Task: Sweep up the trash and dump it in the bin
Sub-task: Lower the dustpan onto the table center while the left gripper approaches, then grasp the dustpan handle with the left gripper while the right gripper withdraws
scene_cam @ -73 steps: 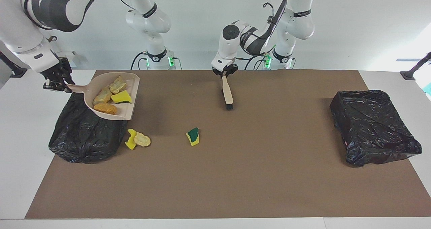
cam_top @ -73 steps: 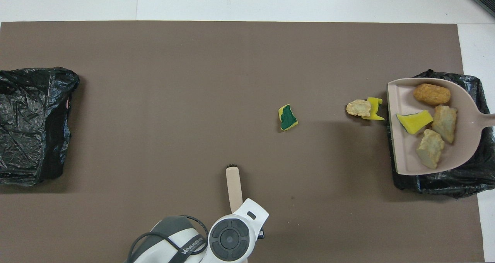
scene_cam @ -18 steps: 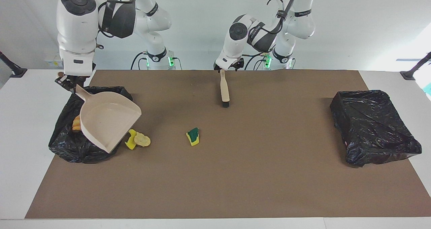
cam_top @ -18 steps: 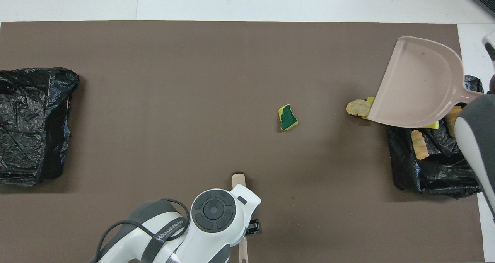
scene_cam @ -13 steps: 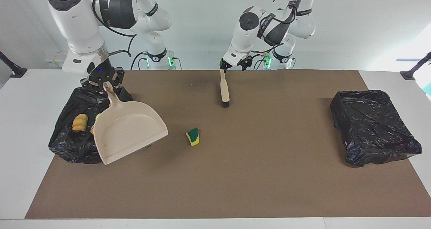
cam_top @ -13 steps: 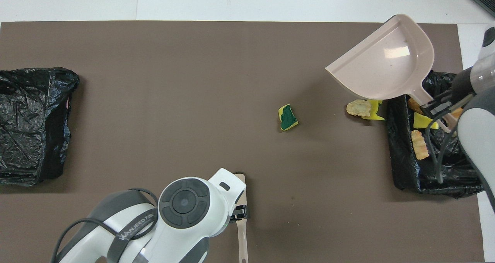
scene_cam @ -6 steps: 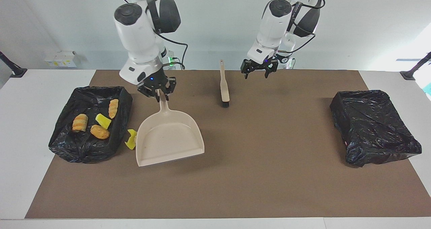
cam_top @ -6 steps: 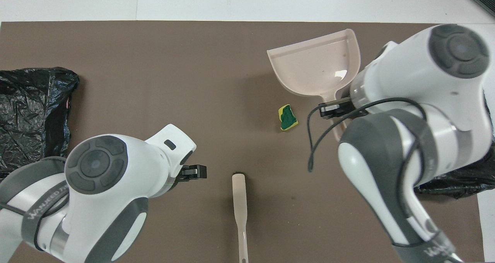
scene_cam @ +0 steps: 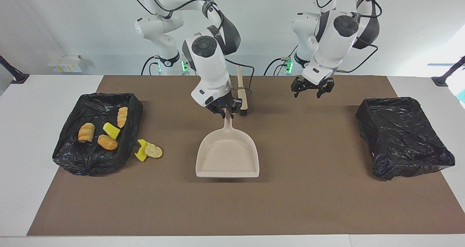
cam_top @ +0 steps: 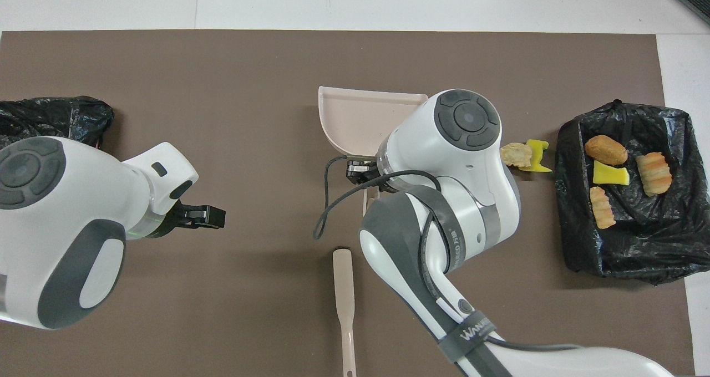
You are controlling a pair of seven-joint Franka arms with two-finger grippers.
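Right gripper [scene_cam: 227, 111] fingers clamp dustpan [scene_cam: 227, 154] handle; left gripper [scene_cam: 312, 89] fingers wide, empty; arm lettering partly readable: "WAN"

Right pincer [scene_cam: 226, 110] clamped on the dustpan handle, arm reaching mid-table; left pincer [scene_cam: 312, 89] hangs with fingers spread.

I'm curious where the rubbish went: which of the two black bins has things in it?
The bin at the right arm's end of the table: four pieces lie in it, three orange chunks and a yellow sponge bit. No trash shows in the other bin.
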